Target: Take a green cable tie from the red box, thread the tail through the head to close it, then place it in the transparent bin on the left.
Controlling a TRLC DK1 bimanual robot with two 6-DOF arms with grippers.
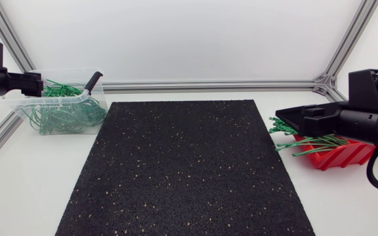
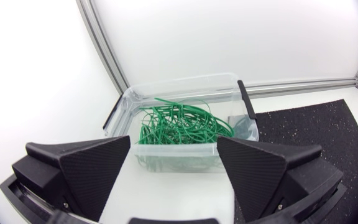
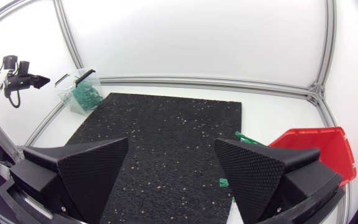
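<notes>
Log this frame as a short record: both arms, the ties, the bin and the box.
left gripper: fingers open, empty, bin just ahead
right gripper: fingers open, empty, over the box
bin: left of the mat, holds tangled ties
box: right of the mat, straight ties sticking out toward it
tie being held: none

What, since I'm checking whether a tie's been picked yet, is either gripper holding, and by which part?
Nothing. The left gripper is open by the transparent bin, the right gripper open by the red box; both are empty.
</notes>
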